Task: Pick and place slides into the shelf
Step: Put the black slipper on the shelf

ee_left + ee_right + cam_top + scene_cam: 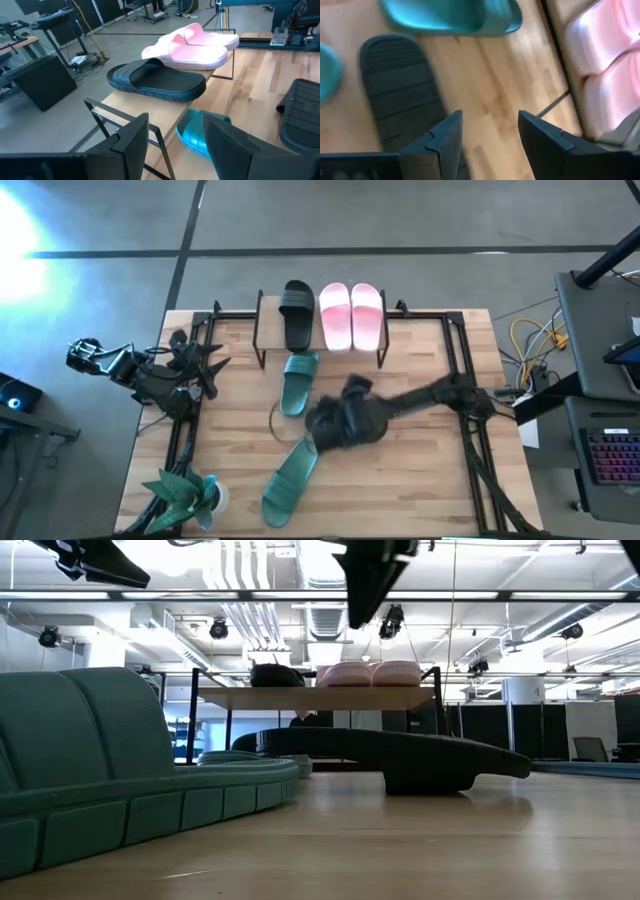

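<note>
On your shelf [400, 311] at the worktop's [420, 480] far edge, one slide [297, 313] sits left of a pair [351, 315]. Just in front of the shelf lies another slide [297, 382], and one more [289, 480] lies nearer the front. The potted plant [185, 495] stands at the front-left corner.
</note>
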Controlling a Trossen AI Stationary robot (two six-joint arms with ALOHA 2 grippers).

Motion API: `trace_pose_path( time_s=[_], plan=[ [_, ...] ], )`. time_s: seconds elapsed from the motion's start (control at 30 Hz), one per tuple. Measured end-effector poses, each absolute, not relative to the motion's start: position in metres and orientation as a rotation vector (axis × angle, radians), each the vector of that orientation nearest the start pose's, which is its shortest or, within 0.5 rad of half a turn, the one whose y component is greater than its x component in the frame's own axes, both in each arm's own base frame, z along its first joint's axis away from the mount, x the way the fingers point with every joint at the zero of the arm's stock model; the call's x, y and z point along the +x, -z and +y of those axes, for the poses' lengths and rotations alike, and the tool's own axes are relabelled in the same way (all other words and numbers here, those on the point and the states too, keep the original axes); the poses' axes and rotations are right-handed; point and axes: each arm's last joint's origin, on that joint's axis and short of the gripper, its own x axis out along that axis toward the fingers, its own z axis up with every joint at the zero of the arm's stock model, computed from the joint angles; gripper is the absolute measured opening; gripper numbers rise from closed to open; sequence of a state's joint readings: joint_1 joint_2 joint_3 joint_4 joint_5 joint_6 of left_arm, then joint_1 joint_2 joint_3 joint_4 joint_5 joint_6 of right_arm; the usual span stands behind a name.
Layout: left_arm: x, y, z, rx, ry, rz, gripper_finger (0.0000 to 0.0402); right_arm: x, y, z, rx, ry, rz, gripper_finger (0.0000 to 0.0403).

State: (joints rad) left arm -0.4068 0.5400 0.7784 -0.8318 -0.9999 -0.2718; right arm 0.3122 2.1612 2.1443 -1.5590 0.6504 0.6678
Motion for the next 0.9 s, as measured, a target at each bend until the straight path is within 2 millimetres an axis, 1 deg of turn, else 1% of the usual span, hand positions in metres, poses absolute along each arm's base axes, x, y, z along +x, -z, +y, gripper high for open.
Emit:
trace_pose_path(
  time_s=[0.07, 0.17, 0.23, 0.3, 0.43, 0.57, 0.77, 0.9],
  plan=[
    [0.089, -0.309, -0.012, 0.13, -0.624, 0.378, 0.0173, 0.394, -0.276, 0.127, -0.168, 0.71, 1.171, 0.0182],
    [0.09, -0.308, -0.012, 0.149, -0.621, 0.387, 0.0173, 0.398, -0.255, 0.147, -0.125, 0.675, 1.093, 0.0183],
    [0.09, -0.308, -0.012, 0.178, -0.612, 0.402, 0.0173, 0.401, -0.241, 0.157, -0.105, 0.633, 1.046, 0.0183],
    [0.089, -0.307, -0.012, 0.184, -0.606, 0.41, 0.0173, 0.403, -0.229, 0.163, -0.096, 0.605, 1.02, 0.0185],
    [0.088, -0.306, -0.012, 0.184, -0.583, 0.424, 0.0173, 0.398, -0.21, 0.164, -0.098, 0.62, 1.036, 0.0201],
    [0.087, -0.305, -0.012, 0.197, -0.58, 0.442, 0.0173, 0.395, -0.196, 0.162, -0.113, 0.619, 1.053, 0.0224],
    [0.088, -0.304, -0.012, 0.196, -0.572, 0.446, 0.0173, 0.397, -0.176, 0.165, -0.135, 0.511, 1.061, 0.0254],
    [0.088, -0.304, -0.012, 0.196, -0.571, 0.446, 0.0173, 0.394, -0.169, 0.162, -0.2, 0.559, 1.039, 0.0266]
  ],
)
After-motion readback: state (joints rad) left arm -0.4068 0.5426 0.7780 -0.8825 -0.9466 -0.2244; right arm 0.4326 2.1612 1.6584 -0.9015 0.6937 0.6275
